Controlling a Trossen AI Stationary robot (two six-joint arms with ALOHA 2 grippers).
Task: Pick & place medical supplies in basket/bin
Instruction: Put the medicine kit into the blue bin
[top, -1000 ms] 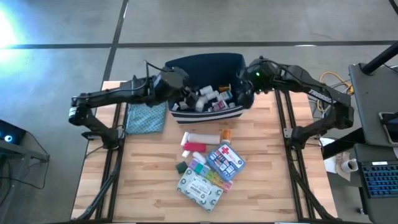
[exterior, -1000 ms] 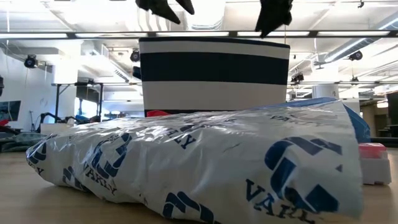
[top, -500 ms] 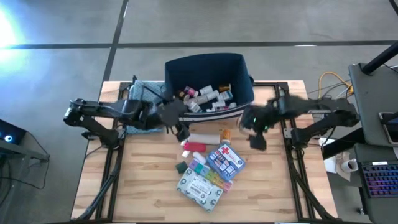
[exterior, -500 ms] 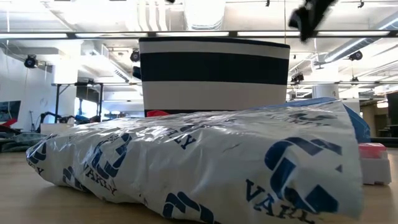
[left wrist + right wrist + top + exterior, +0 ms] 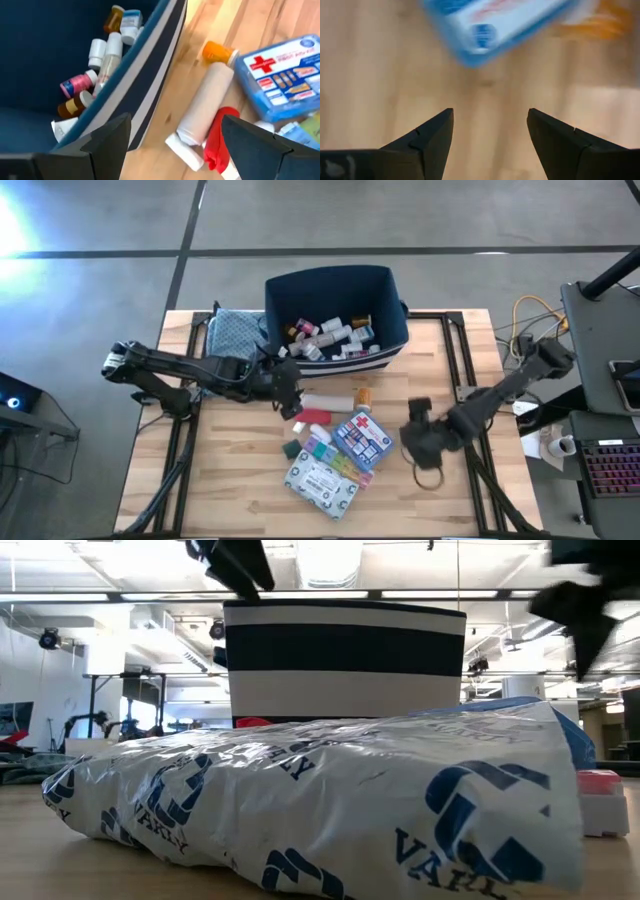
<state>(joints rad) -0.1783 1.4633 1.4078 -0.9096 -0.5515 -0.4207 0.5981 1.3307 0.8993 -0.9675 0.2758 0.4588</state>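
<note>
Now both arms have left the basket (image 5: 330,285) and come down toward the loose supplies on the tabletop (image 5: 240,480). A second ago both claws hung over the bin's rim; half a second ago they were already swinging out to either side.

The left claw (image 5: 287,385) hangs well up, just near of the bin's near-left corner, its fingers spread and empty, facing the white tube (image 5: 205,102) and the red item (image 5: 216,137) beside it. The right claw (image 5: 418,442) is out to the right of the pile, released and holding nothing, with the blue red-cross pouch (image 5: 362,438) just ahead of it.

That reads as a drop finished and a new pick beginning on each side. The basket already holds a heap of bottles (image 5: 325,335).

Left on the wood are the tube, a white-capped orange bottle (image 5: 363,394), the pouch, the multicoloured pill organiser (image 5: 330,455) and the grey-white flat packet (image 5: 320,482). They lie crowded and touching, so a clean grasp on one may nudge its neighbours. The blue patterned cloth (image 5: 232,335) lies far left beside the bin, out of the way.
</note>
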